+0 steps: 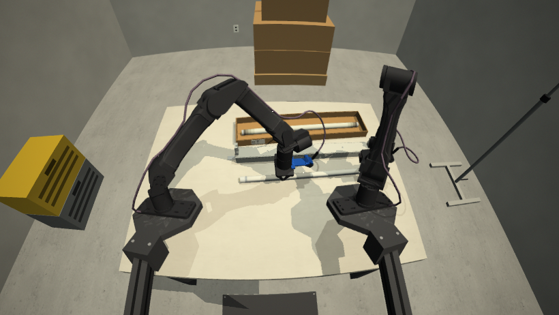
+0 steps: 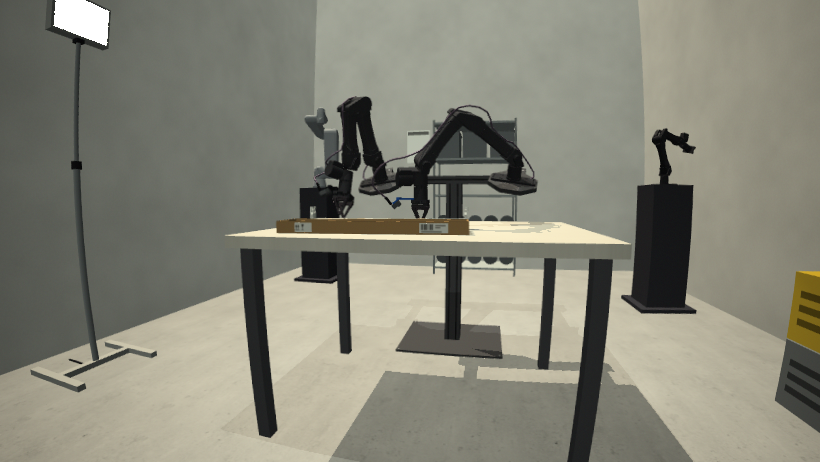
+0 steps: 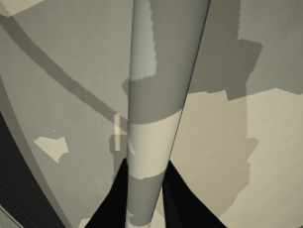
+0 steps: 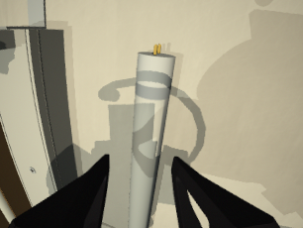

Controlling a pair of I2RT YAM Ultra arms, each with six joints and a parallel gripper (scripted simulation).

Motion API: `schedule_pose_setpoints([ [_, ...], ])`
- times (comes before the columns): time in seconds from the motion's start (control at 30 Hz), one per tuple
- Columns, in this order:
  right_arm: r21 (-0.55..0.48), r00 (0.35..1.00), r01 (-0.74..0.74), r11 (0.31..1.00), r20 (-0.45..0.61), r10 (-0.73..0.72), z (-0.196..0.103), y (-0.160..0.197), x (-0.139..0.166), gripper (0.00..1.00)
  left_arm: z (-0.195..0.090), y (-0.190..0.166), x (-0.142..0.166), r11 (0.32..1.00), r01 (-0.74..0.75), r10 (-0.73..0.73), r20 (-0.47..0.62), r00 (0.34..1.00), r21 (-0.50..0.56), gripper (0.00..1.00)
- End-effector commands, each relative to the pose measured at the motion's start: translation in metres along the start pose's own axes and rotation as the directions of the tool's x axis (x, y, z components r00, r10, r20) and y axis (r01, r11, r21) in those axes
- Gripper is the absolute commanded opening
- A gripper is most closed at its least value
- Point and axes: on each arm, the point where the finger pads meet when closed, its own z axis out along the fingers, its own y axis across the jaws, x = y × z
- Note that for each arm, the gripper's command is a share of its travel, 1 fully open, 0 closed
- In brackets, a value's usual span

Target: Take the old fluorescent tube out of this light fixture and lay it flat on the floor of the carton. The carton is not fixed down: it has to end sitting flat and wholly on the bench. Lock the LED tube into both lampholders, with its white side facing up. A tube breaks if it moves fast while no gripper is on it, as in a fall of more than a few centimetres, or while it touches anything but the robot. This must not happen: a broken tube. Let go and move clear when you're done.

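The LED tube (image 1: 253, 179) (image 3: 158, 99) (image 4: 153, 114) lies lengthwise at bench level in front of the fixture, with gold pins at its right end. Its upper side looks pale. My left gripper (image 1: 284, 178) (image 2: 420, 215) (image 3: 146, 164) is shut on it near mid-length. My right gripper (image 4: 141, 162) (image 2: 344, 213) is open astride its right part, fingers clear of both sides; the top view hides those fingers behind the arm. The light fixture (image 1: 250, 151) (image 4: 22, 119) holds no tube that I can see. The old tube (image 1: 340, 125) lies inside the carton (image 1: 343, 135) (image 2: 367, 227).
The carton sits flat on the bench (image 1: 242, 246) (image 2: 545, 241), just behind the fixture. A lampholder (image 1: 236, 151) stands at the fixture's left end; the right one is hidden by my right arm in the top view. Both arms reach over the bench from its near side.
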Motion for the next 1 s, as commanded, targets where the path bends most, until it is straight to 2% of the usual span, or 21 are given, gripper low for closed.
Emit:
schedule_pose_setpoints([
  [0.0, 0.006, 1.000, 0.006, 1.000, -0.001, -0.006, -0.013, 0.000, -0.002, 0.49, -0.025, 0.009, -0.023, 1.000, 0.000, 0.001, 0.070, 0.998, -0.026, 0.11],
  [0.07, 0.006, 1.000, 0.006, 1.000, -0.001, -0.006, -0.013, 0.000, -0.002, 0.49, -0.025, 0.009, -0.023, 1.000, 0.000, 0.001, 0.070, 0.998, -0.026, 0.11],
  [0.13, 0.051, 0.999, -0.006, 0.999, -0.044, 0.008, -0.024, -0.019, 0.013, 0.49, -0.025, 0.009, -0.023, 1.000, 0.000, 0.001, 0.070, 0.998, -0.026, 0.11],
  [0.23, 0.052, 0.999, -0.004, 0.999, -0.043, 0.006, -0.035, -0.014, 0.010, 0.49, -0.025, 0.009, -0.023, 1.000, 0.000, 0.001, 0.070, 0.998, -0.026, 0.11],
  [0.27, -0.003, 1.000, 0.014, 1.000, 0.007, -0.014, -0.031, 0.005, -0.006, 0.49, -0.025, 0.009, -0.023, 1.000, 0.000, 0.001, 0.070, 0.998, -0.026, 0.11],
  [0.3, -0.013, 1.000, 0.016, 1.000, 0.010, -0.015, -0.030, 0.009, -0.008, 0.49, -0.025, 0.009, -0.023, 1.000, 0.000, 0.001, 0.070, 0.998, -0.026, 0.11],
  [0.37, 0.000, 1.000, 0.013, 1.000, 0.024, -0.013, -0.028, 0.005, -0.009, 0.49, -0.025, 0.009, -0.023, 1.000, 0.000, 0.001, 0.070, 0.998, -0.026, 0.11],
  [0.47, 0.059, 1.000, 0.002, 0.998, -0.023, -0.001, -0.023, -0.020, 0.011, 0.49, -0.025, 0.009, -0.023, 1.000, 0.000, 0.001, 0.070, 0.998, -0.026, 0.11],
  [0.57, 0.024, 1.000, 0.004, 1.000, 0.014, -0.005, -0.025, -0.004, -0.005, 0.49, -0.025, 0.009, -0.023, 1.000, 0.000, 0.001, 0.070, 0.998, -0.026, 0.11],
  [0.7, -0.004, 0.999, 0.028, 1.000, 0.017, -0.028, -0.021, 0.007, -0.006, 0.49, -0.025, 0.009, -0.023, 1.000, 0.000, 0.001, 0.070, 0.998, -0.026, 0.11],
  [0.83, 0.003, 1.000, 0.013, 1.000, 0.028, -0.013, -0.022, 0.003, -0.010, 0.49, -0.025, 0.009, -0.023, 1.000, 0.000, 0.001, 0.070, 0.998, -0.026, 0.11],
  [0.87, 0.038, 1.000, -0.008, 0.999, -0.008, 0.008, -0.019, 0.001, 0.001, 0.49, -0.025, 0.009, -0.023, 1.000, 0.000, 0.001, 0.070, 0.998, -0.026, 0.11],
  [0.97, 0.132, 0.998, -0.065, 0.989, -0.015, 0.067, -0.016, -0.008, 0.010, 0.49, -0.025, 0.009, -0.023, 1.000, 0.000, 0.001, 0.070, 0.998, -0.026, 0.11],
])
